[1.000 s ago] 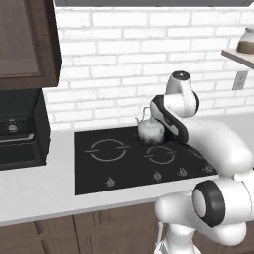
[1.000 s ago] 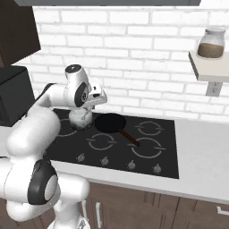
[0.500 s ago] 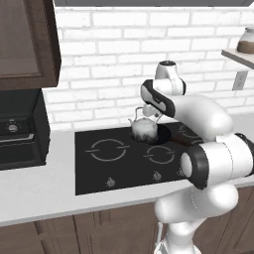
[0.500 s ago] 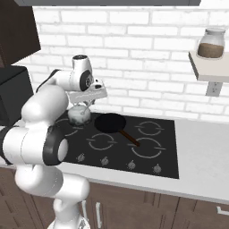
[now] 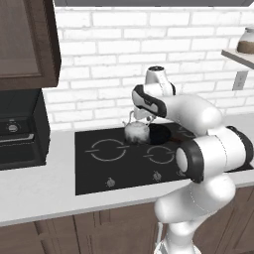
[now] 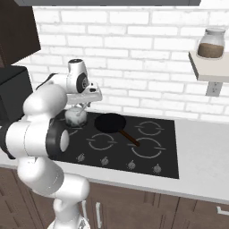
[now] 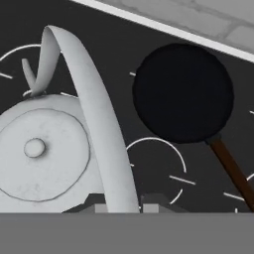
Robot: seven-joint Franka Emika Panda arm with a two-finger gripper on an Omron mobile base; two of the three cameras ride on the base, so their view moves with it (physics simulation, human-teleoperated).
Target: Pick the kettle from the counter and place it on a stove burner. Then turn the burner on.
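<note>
Left base view, kettle: small round mottled white-grey kettle with a thin arched wire handle, over the back middle of the black glass cooktop, spout to the left.
Left base view, gripper: two-finger gripper on the white arm, directly above the kettle at the top of its handle; finger gap too small to make out here.
Left base view, burner: large thin grey circle outline with short tick marks, front-left of the kettle, bare.
Left base view, surroundings: pale grey-white slab counter around the cooktop; black appliance at far left under a dark wood wall cabinet.

Right base view, kettle: at the back left of the cooktop, beneath the hand; contact with the glass not clear.
Right base view, pan: flat black frying pan with a brown handle, just right of the kettle, handle towards the front right.
Right base view, shelf: glass jar with dark contents on a pale wall shelf, upper right.

Hand view, grip: dark finger tips closed narrowly on the arched handle near its top; jaws tight on either side of the band.
Hand view, kettle: lid with small knob at lower left, spout beyond.
Hand view, pan: apart from the kettle, upper right.
</note>
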